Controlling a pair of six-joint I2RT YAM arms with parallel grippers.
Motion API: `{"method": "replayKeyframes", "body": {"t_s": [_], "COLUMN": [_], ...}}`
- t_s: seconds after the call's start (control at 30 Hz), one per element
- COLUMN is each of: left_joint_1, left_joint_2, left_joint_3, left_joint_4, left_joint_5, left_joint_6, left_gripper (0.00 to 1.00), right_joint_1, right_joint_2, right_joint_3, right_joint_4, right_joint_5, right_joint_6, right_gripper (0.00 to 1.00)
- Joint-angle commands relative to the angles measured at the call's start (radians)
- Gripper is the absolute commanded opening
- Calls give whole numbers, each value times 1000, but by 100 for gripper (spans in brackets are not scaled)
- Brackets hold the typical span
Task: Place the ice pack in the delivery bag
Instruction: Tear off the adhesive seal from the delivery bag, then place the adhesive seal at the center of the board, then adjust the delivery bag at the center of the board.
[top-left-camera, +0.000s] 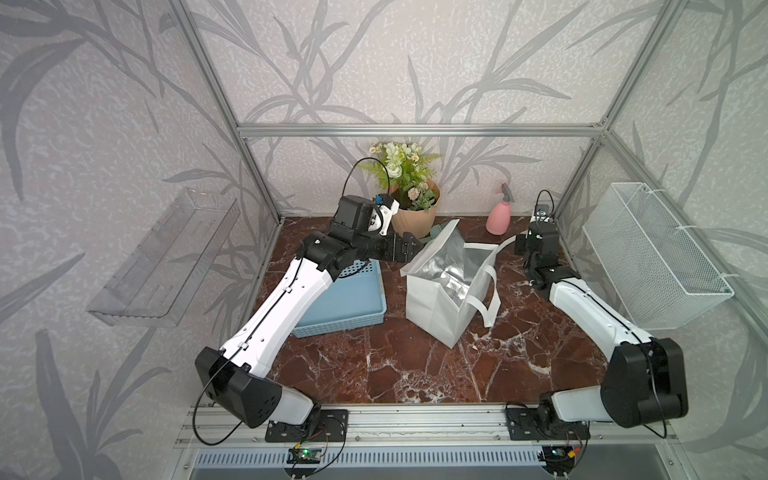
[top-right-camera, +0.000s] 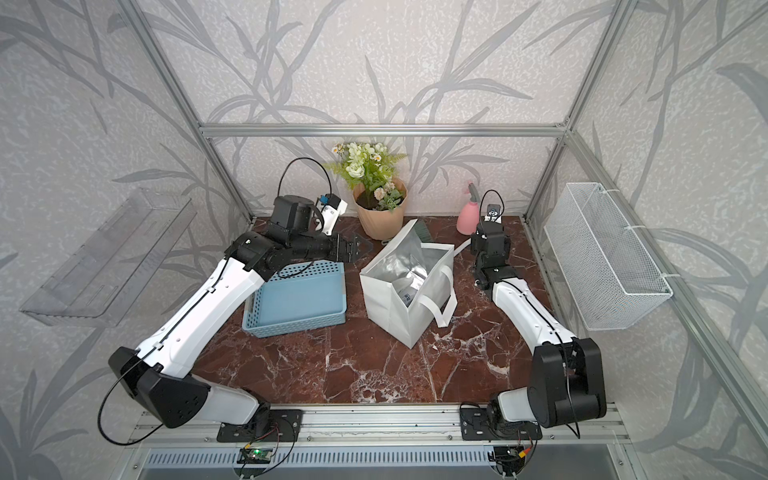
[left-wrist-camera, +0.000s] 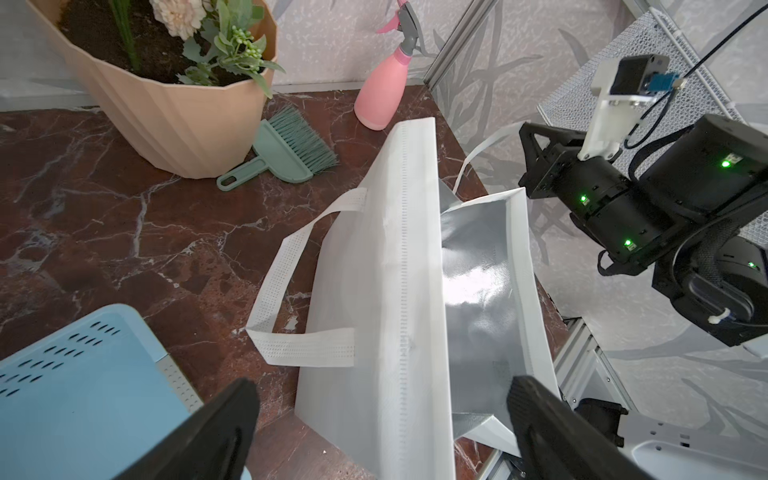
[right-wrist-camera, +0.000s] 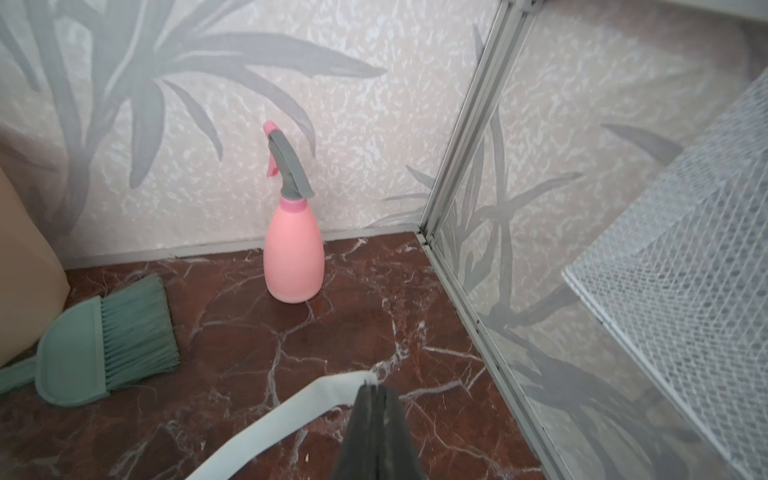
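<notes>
Pale ice pack (top-right-camera: 404, 291) lies, seemingly tilted, inside the open-topped delivery bag (top-right-camera: 384, 305).

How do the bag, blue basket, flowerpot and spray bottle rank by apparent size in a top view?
1. bag and basket: about alike; the left arm hides part of the basket.
2. flowerpot
3. spray bottle

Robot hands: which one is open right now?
The left gripper, beside the delivery bag: its fingers stand wide apart, holding nothing. The right gripper's fingers are pinched shut on the bag's white strap.
</notes>
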Motion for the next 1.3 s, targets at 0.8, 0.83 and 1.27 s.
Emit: {"method": "replayKeyframes", "body": {"t_s": [0.8,0.83,1.27], "left_joint_1": [19,19,-21], "left_joint_2": [-245,-264,-417], "left_joint_3": [-387,-404,-661], "left_joint_4": [311,328,422], "left_joint_5": [-111,-102,-54], "left_joint_6": [95,96,77], "left_gripper": [100,98,81], "right_joint_1": [-17,-14,5], "right_joint_2": [-479,-506,-328], "right_joint_3": [-385,-384,-15], "right_joint_4": [-207,-214,-358], "right_joint_5": [-470,-487,-893], "right_joint_6": [274,275,140], "right_gripper": [75,74,68]}}
